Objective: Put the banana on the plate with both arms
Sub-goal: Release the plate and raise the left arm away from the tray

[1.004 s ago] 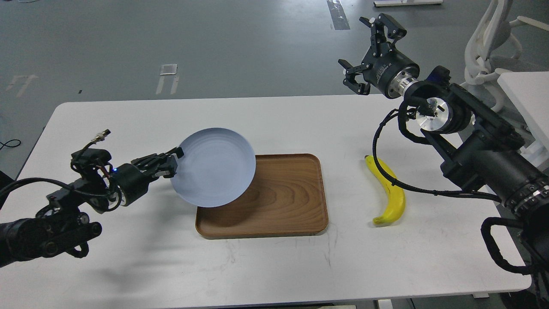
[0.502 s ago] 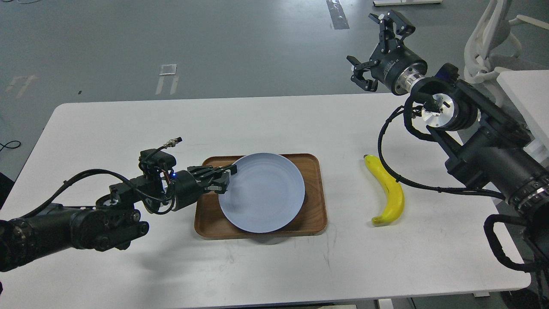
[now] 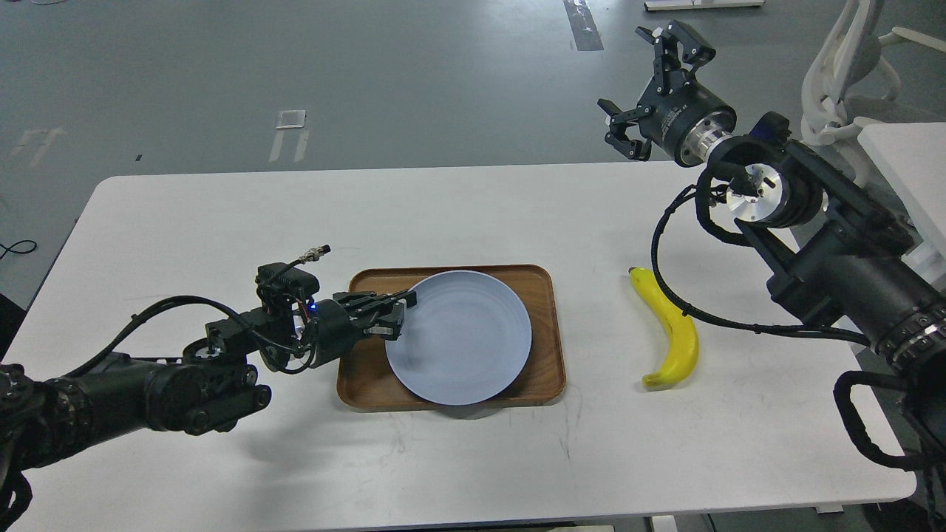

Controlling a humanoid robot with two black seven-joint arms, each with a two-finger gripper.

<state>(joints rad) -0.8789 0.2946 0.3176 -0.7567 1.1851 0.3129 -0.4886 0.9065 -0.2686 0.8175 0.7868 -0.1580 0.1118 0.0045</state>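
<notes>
**Plate over the tray, banana not yet picked up**

The left claw (image 3: 395, 319) pinches the left rim of the plate (image 3: 462, 347), its fingers closed on the edge. The plate sits over the tray (image 3: 538, 295), covering most of its middle and front; its front edge reaches the tray's front lip. Whether it rests fully flat I cannot tell.

The banana (image 3: 676, 332) lies on the desk (image 3: 473, 214) to the right of the tray, apart from it, stem end away from the robot. A black cable from the right arm crosses in front of it.

The right claw (image 3: 650, 85) hangs high beyond the desk's far edge, fingers spread wide and holding nothing.

The step in hand looks like setting the plate down. Next, I judge, the left claw should let go of the rim, and the right claw must come down and back toward the banana, close across its middle, then carry it left onto the plate without snagging the cable.
</notes>
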